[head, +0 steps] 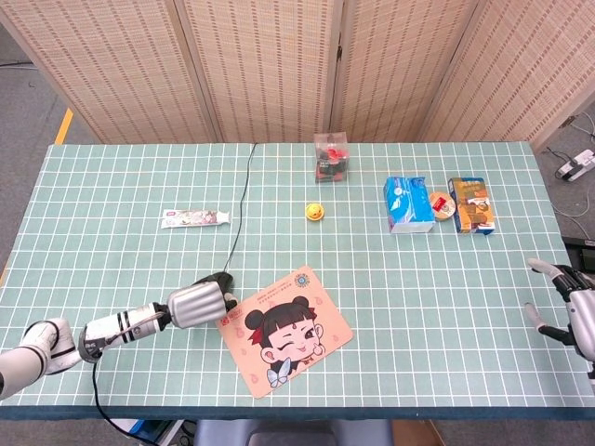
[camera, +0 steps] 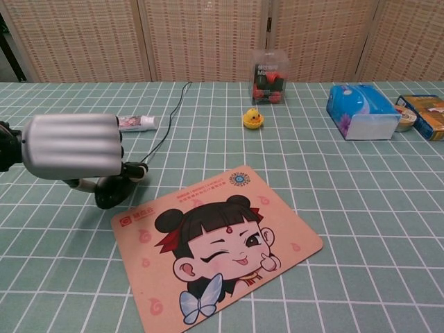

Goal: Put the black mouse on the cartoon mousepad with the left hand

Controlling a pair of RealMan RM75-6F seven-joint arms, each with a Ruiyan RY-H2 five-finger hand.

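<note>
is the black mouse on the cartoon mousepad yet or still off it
Off it. The black mouse is held in the left robot hand, above the table just beyond the cartoon mousepad's left corner.

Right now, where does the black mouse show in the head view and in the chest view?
Head view: black mouse lower left, held by the left robot hand.
Chest view: black mouse left of centre, under the hand.
Shared landmark: the cartoon mousepad just right of it.
</note>
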